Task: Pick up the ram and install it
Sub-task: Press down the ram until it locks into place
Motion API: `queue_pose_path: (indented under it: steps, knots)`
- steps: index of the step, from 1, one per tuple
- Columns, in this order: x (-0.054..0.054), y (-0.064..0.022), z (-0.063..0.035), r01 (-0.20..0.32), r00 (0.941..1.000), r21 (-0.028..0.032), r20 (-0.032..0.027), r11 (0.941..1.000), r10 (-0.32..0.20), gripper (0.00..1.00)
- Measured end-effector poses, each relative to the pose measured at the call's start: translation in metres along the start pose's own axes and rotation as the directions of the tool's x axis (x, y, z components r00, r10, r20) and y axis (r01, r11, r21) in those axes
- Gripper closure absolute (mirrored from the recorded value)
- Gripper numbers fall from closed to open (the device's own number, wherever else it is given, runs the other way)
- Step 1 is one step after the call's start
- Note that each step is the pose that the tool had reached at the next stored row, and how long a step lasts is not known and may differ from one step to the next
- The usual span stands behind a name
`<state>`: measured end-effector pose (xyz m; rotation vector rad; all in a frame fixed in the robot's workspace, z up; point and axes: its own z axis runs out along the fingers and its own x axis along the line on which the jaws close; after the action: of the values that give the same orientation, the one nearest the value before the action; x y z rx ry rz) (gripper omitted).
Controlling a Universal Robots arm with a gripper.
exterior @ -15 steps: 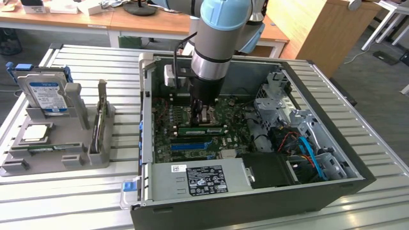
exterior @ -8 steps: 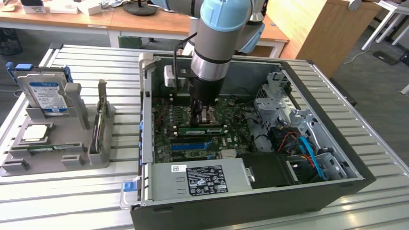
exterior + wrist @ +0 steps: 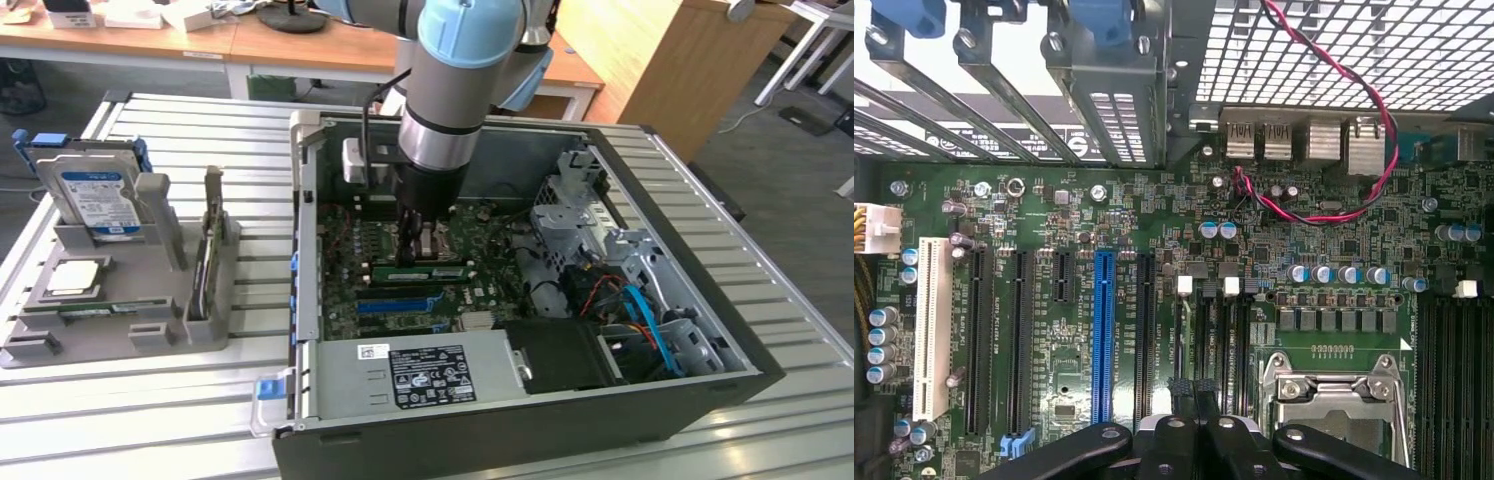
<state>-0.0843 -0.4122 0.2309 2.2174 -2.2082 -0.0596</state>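
Tool [image 3: 1197, 420] clenched, its tips low over the motherboard [image 3: 400, 290] inside the case [image 3: 534, 420], beside a ram [image 3: 420, 271] lying in a slot there, likely pressing near it to seat it squarely

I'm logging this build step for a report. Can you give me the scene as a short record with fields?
tool: shut, tips down inside the computer case, over the memory slots
ram: green stick lying along the slots directly under the tool; whether it is gripped cannot be told
beside the slots: CPU socket
tray, exterior view's left: hard drive upright, CPU chip lying flat
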Motion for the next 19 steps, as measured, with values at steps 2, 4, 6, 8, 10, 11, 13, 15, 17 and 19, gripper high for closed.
queue_pose_path:
  steps: [2, 4, 6, 8, 10, 11, 13, 15, 17, 19]
  knots:
    - [0.0000, 0.0000, 0.0006, 0.000, 1.0000, 0.0002, 0.0004, 1.0000, 0.000, 0.89]
    - [0.0000, 0.0000, 0.0009, 0.000, 1.0000, 0.0000, 0.0000, 1.0000, 0.000, 0.89]
    - [0.0000, 0.0000, 0.0011, 0.000, 1.0000, 0.0000, 0.0000, 1.0000, 0.000, 0.89]
    - [0.0000, 0.0000, 0.0011, 0.000, 1.0000, 0.0000, -0.0001, 1.0000, 0.000, 0.89]
    - [0.0000, 0.0000, 0.0013, 0.000, 1.0000, 0.0001, 0.0001, 1.0000, 0.000, 0.89]
    - [0.0000, -0.0001, 0.0018, 0.000, 1.0000, 0.0003, 0.0005, 1.0000, 0.000, 0.89]
    - [0.0000, -0.0001, 0.0023, 0.000, 1.0000, 0.0000, 0.0000, 1.0000, 0.000, 0.89]
    - [0.0001, -0.0001, 0.0023, 0.000, 1.0000, 0.0000, 0.0000, 1.0000, 0.000, 0.89]
    - [0.0001, -0.0001, 0.0024, 0.000, 1.0000, 0.0000, 0.0000, 1.0000, 0.000, 0.89]
    - [0.0000, -0.0001, 0.0030, 0.000, 1.0000, 0.0001, 0.0002, 1.0000, 0.000, 0.89]
